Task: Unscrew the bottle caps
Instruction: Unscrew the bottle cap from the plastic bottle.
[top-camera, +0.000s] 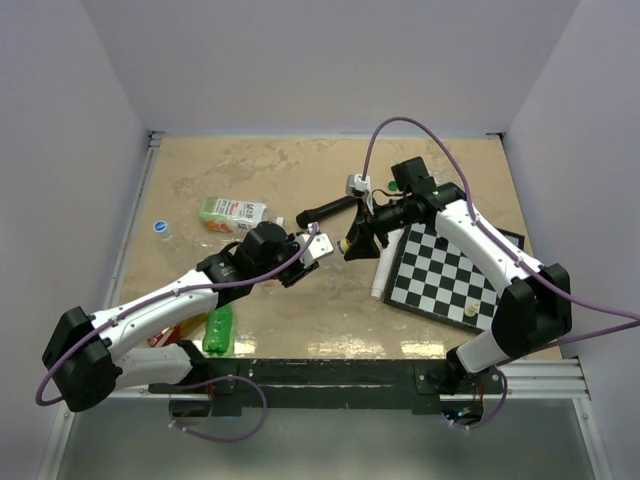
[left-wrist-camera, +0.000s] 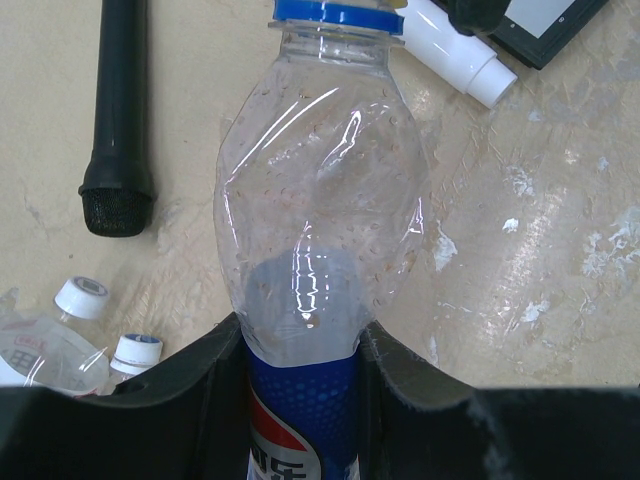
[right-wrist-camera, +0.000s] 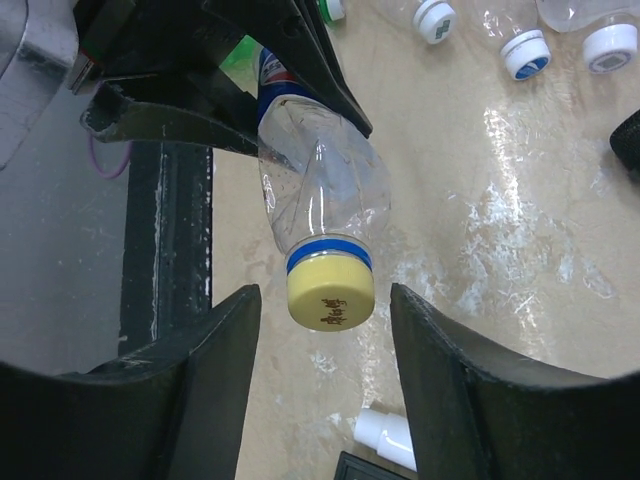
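My left gripper (left-wrist-camera: 300, 350) is shut on the Pepsi bottle (left-wrist-camera: 320, 200), on its blue label below the clear crinkled upper part. It holds the bottle off the table, neck pointing at the right arm. The bottle's yellow cap (right-wrist-camera: 331, 296), with a blue ring behind it, sits between the open fingers of my right gripper (right-wrist-camera: 322, 300), with a gap on each side. In the top view the left gripper (top-camera: 303, 252), the bottle (top-camera: 321, 245) and the right gripper (top-camera: 352, 243) meet at mid-table.
A green bottle (top-camera: 218, 330) lies by the left arm. A white-and-green labelled bottle and a blue-capped clear bottle (top-camera: 160, 228) lie at the left. A black microphone (top-camera: 325, 210), a white tube (top-camera: 382, 275) and a chessboard (top-camera: 450, 270) are at the right. White-capped bottles (left-wrist-camera: 82, 297) lie nearby.
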